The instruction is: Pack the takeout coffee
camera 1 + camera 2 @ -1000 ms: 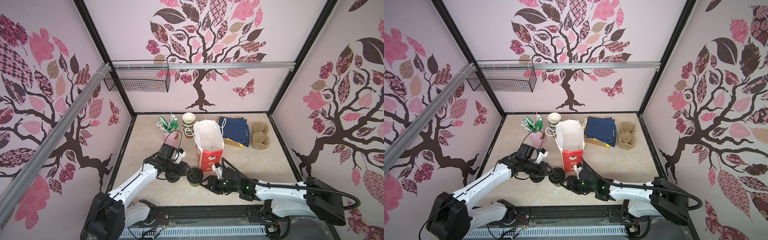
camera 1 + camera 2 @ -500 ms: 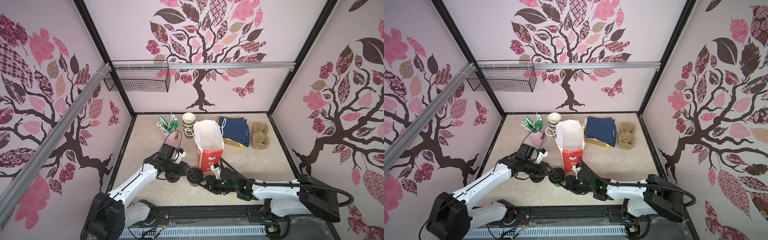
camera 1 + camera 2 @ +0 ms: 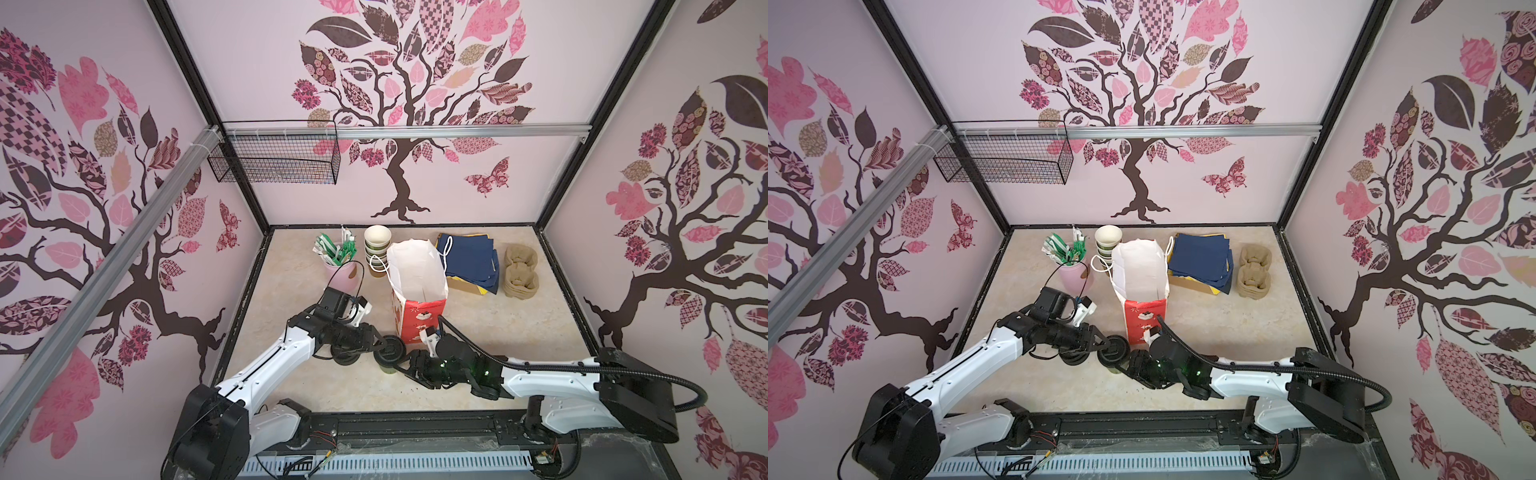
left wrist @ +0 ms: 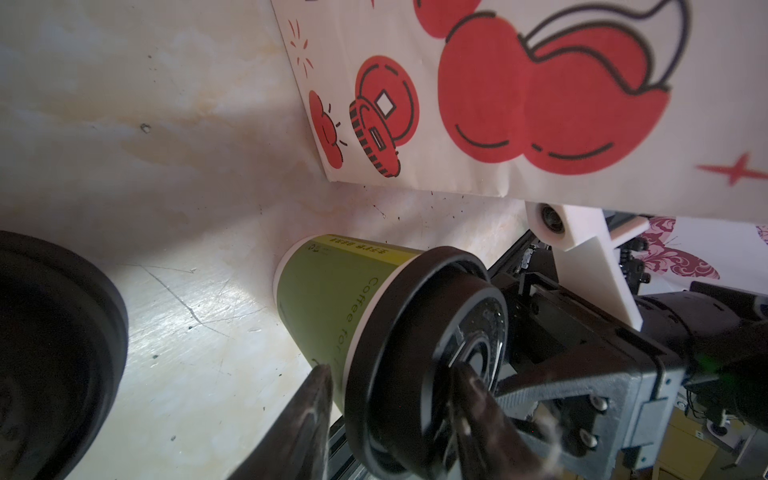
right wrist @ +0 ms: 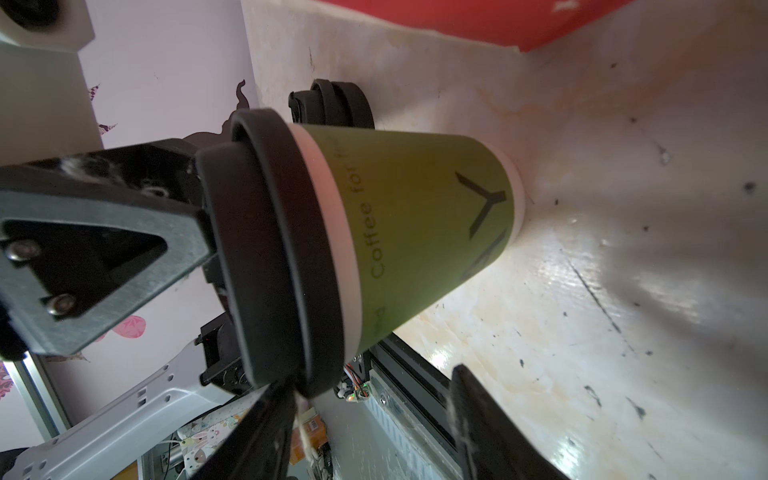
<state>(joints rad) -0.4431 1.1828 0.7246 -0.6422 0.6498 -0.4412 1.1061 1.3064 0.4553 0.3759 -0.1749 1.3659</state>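
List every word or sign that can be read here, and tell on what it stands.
"Coffee for": on the side of the green paper coffee cup; what follows is hidden.
Y-shaped mark: near the cup's base.
Print on its yellow band: too small to read.
Paper bag: red drawings only, no words.

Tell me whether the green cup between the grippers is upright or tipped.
Upright: the green cup stands base down on the table, black lid on top.

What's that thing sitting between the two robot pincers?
A green paper cup with a black lid stands upright on the table between the left pincer and the right pincer; both top views show it.
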